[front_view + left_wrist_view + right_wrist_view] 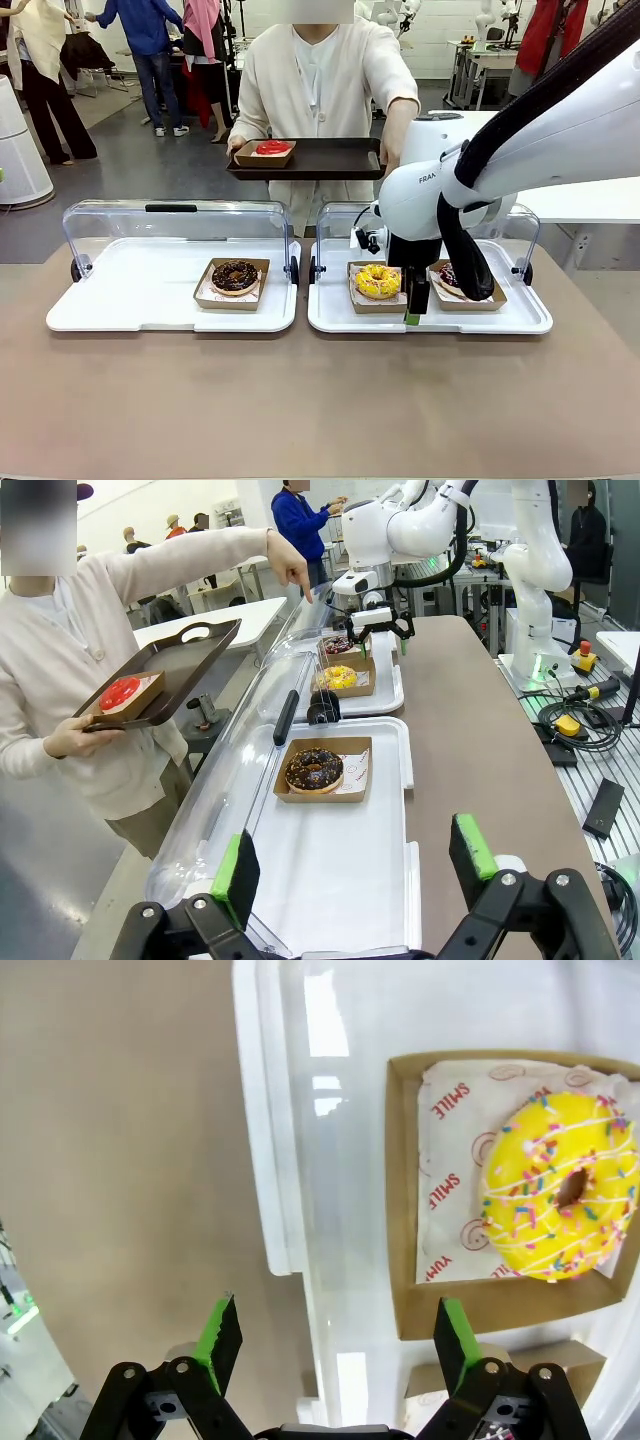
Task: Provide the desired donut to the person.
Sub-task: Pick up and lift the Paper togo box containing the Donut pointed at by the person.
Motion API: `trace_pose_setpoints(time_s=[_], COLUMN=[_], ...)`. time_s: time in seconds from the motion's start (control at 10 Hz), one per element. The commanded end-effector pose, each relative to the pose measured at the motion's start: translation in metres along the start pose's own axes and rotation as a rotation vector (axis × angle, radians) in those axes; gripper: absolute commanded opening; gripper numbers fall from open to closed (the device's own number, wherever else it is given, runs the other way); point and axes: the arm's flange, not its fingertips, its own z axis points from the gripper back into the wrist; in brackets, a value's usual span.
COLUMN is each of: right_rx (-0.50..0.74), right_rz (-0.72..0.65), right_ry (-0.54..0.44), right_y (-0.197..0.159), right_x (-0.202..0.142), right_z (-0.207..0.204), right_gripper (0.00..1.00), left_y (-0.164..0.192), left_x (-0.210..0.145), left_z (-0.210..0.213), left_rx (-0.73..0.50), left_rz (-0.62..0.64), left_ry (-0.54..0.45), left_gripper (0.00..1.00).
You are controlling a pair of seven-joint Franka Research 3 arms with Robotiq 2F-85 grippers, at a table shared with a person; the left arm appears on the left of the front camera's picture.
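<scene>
Looking across a brown bench [300,400], its near half bare. Grey floor [180,180] beyond it; bystanders [150,50] stand far back at left, white tables [490,60] far back at right.

Left: a white tray [120,300] with its clear lid [170,225] tipped up behind. A chocolate donut [235,277] sits in a cardboard box [205,295] at the tray's right end.

Middle, far side: the person [320,70] holds a dark serving tray [330,158] carrying a red donut [272,148].

Right: a second white tray [335,315], its lid [335,220] also up. On it are a yellow sprinkled donut [377,281] and a dark donut [447,275], the latter half hidden by my right arm. My right gripper [414,312] hangs pointing down between their two boxes.

From my left wrist: my left gripper [352,865] is beyond the left end of the left tray, jaws spread, nothing between them. Here I see what my right arm covers from the front: the person's free hand [290,570], index finger pointing down over the second tray. Which donut it means, I cannot tell.

From my right wrist: jaws spread and empty, one pad over bare bench, the other by the edge of the yellow donut's box. The paper liner [450,1160] reads SMILE.
</scene>
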Motion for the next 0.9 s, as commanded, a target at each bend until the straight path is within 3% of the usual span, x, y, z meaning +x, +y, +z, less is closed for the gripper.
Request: trace_pose_setpoints(time_s=[0.0,0.4,0.8], right_rx=[-0.039,-0.07,-0.043], right_rz=[0.018,0.107,0.1], right_ry=[0.001,-0.014,-0.011], right_y=[-0.012,-0.021,-0.027], right_x=[-0.002,-0.002,-0.002], right_z=[-0.002,-0.008,-0.018], right_gripper=[1.0,1.0,1.0], left_y=[0.001,0.001,0.001], left_x=[0.002,0.002,0.002], left_z=[0.002,0.002,0.002], left_rx=[0.002,0.002,0.002], left_rz=[-0.001,-0.001,-0.001], left_ry=[-0.012,-0.012,-0.012], left_gripper=[1.0,1.0,1.0])
